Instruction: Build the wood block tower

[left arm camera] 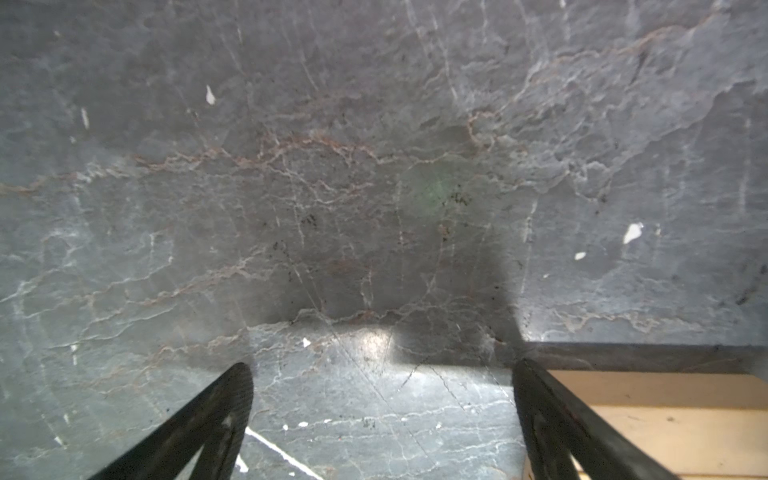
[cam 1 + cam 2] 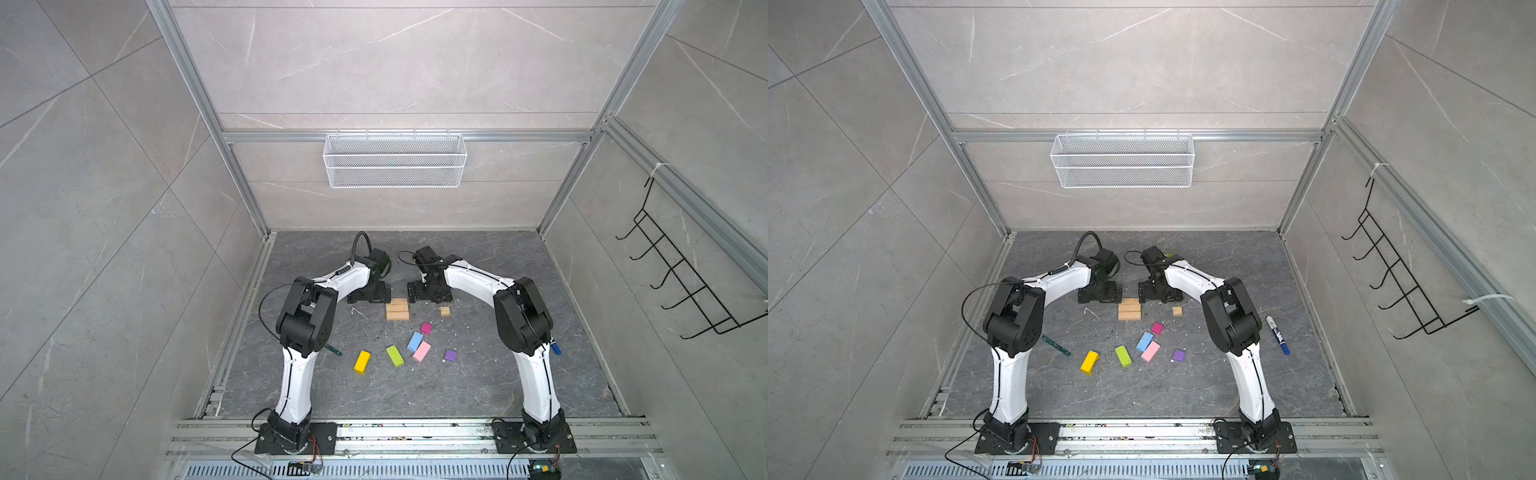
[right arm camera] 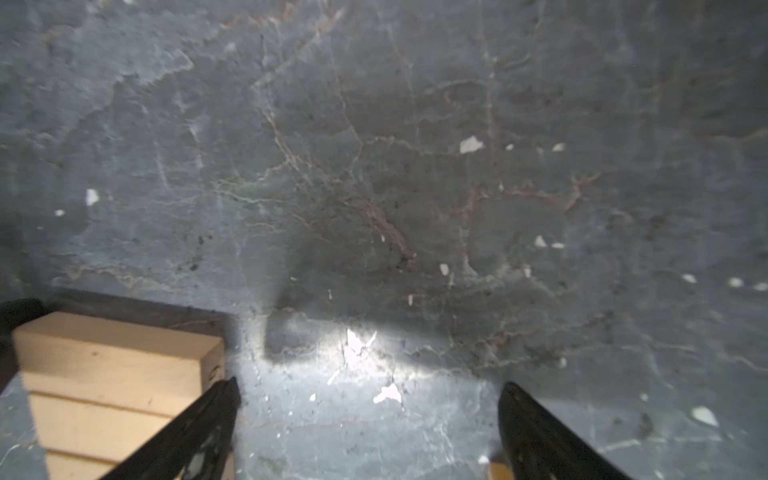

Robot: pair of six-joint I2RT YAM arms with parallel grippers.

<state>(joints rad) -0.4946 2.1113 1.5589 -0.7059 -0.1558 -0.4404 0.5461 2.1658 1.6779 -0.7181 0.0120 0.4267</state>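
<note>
Tan bars lie flat, side by side, between my two grippers. A small tan cube sits just to their right. Nearer the front lie single magenta, light blue, pink, purple, lime and yellow wood blocks. No tower shows. My left gripper hangs open over bare floor, with the tan bars just outside one finger. My right gripper is open too, between the bars and the cube.
A thin teal stick lies by the left arm and a blue marker by the right arm. A white wire basket hangs on the back wall and a black hook rack on the right wall. White scraps dot the floor.
</note>
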